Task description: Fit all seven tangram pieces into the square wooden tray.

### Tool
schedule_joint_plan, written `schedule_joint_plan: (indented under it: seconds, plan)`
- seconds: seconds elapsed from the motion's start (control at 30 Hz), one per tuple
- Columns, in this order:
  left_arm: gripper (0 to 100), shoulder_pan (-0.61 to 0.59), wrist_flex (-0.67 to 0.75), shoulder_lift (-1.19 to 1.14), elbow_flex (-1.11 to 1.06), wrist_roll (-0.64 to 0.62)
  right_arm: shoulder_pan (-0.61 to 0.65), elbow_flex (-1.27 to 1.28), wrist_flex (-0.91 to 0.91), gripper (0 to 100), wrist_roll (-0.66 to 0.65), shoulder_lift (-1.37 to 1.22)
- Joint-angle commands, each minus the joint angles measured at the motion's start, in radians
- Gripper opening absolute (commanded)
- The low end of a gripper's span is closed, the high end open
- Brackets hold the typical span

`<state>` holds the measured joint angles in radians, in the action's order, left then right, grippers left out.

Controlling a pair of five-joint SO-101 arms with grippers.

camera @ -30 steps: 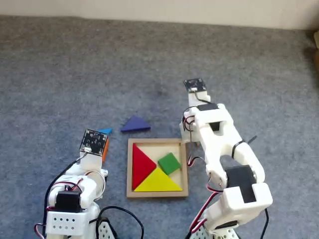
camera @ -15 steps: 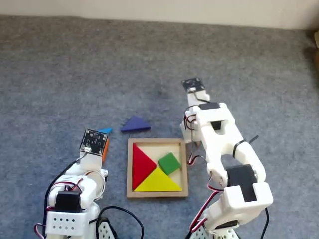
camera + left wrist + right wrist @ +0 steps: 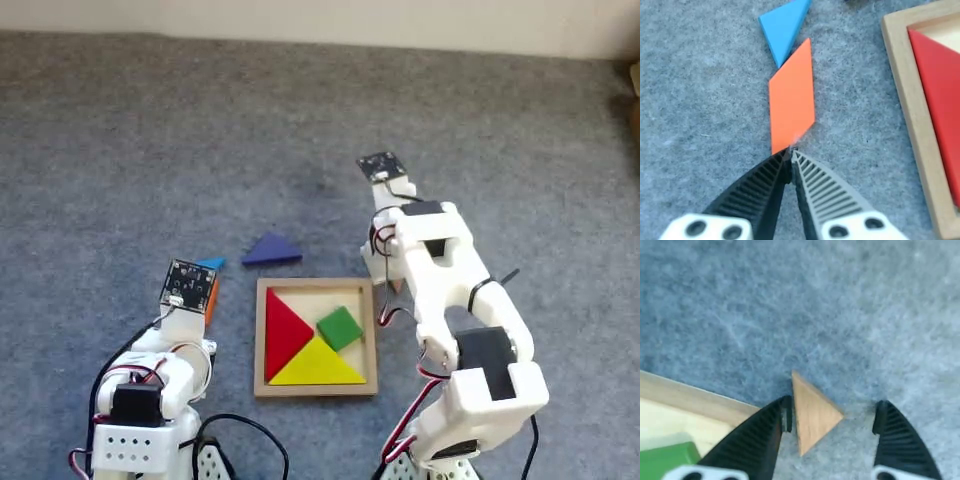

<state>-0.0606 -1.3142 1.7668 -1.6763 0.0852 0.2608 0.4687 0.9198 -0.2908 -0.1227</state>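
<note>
Grey felt tabletop [image 3: 150, 150]: by the wooden tray [image 3: 316, 388]'s far corner, the released right end effector [image 3: 834, 407] straddles a tan triangle [image 3: 812, 417]. On the tray's other side, the clenched left end effector [image 3: 791, 155] touches an orange parallelogram [image 3: 791, 97].

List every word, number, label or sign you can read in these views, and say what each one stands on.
No readable text in any view.
The orange parallelogram, red triangle and wooden tray: plain surfaces, no print.
The dark wrist board on one arm: tiny light marks, too small to read.
</note>
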Motion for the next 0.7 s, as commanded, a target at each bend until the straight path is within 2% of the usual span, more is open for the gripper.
schedule_joint_plan:
  seconds: [0.0, 0.1, 0.3, 0.53, 0.67]
  plan:
    - [1, -0.010, -0.005, 0.048, -0.021, 0.006, 0.012, -0.061, -0.010, 26.7, -0.052, 0.004]
    - [1, -0.010, -0.005, 0.048, -0.021, 0.006, 0.028, -0.061, -0.015, 26.5, -0.089, 0.004]
    - [1, -0.010, -0.005, 0.048, -0.021, 0.006, 0.033, -0.058, -0.015, 17.3, -0.106, 0.001]
    - [1, -0.010, -0.005, 0.048, -0.021, 0.006, 0.018, -0.064, -0.008, 15.6, -0.104, -0.070]
    - [1, -0.010, -0.005, 0.048, -0.021, 0.006, 0.008, -0.059, -0.008, 7.7, -0.104, -0.038]
